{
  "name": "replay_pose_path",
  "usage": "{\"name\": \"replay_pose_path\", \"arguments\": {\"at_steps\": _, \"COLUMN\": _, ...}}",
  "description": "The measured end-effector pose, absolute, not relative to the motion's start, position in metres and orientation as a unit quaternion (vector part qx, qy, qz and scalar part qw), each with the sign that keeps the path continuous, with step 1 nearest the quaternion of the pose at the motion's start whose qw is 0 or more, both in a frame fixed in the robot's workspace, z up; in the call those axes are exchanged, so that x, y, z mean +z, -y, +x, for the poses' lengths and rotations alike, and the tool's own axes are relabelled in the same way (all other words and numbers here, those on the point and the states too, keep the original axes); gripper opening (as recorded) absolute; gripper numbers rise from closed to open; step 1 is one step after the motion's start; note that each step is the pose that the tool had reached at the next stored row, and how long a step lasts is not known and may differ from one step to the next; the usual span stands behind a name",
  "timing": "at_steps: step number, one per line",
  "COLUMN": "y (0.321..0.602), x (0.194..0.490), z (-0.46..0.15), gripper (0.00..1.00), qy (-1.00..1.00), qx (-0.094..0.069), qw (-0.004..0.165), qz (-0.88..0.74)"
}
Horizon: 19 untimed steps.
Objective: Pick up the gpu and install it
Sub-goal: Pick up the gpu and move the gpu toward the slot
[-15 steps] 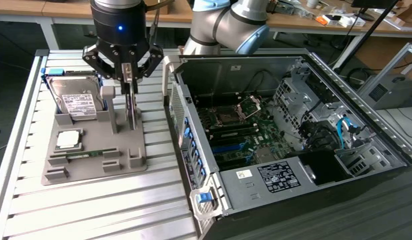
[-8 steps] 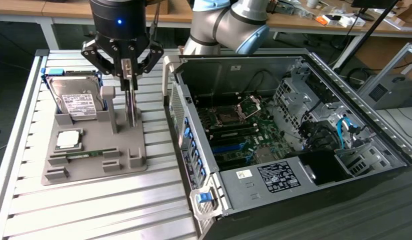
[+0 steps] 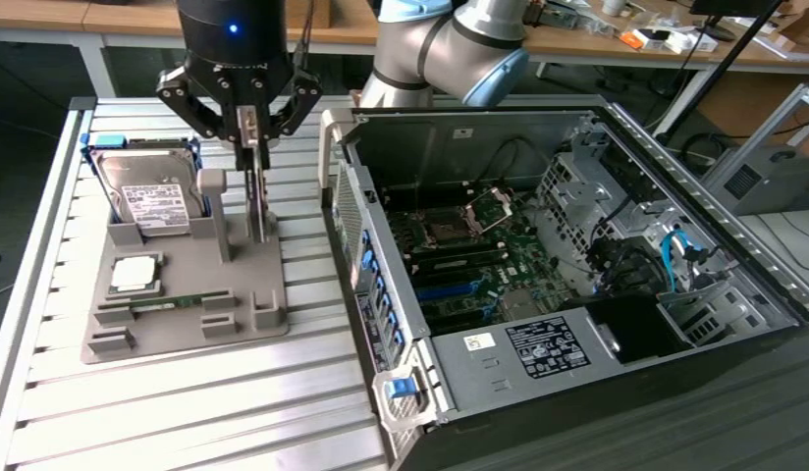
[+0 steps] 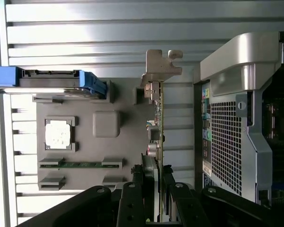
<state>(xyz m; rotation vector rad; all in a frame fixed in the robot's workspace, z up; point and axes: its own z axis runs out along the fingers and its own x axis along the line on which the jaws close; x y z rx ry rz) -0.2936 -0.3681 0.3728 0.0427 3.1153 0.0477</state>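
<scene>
grey plastic parts holder [image 3: 182, 334] propped the thin dark gpu card [image 3: 260, 204] with its silvery bracket upright on edge, presumably to offer its top edge to the black finger gripper [image 3: 252, 137], which now holds it in the air straight above the holder.

One open black computer case [image 3: 444, 137] sits at three o'clock, one grey plastic holder [image 3: 182, 339] at nine. Also one each: silver white-labelled hard drive [image 3: 153, 196], square silver processor [image 3: 134, 273], green memory stick [image 3: 169, 303], dark flat gpu card [image 3: 260, 211].
</scene>
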Motion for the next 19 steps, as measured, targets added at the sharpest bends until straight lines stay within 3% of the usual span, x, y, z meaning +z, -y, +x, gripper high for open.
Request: {"name": "replay_pose_path", "arguments": {"at_steps": 19, "y": 0.368, "x": 0.397, "z": -0.294, "gripper": 0.27, "qy": -1.0, "qx": 0.015, "qw": 0.013, "qz": 0.014}}
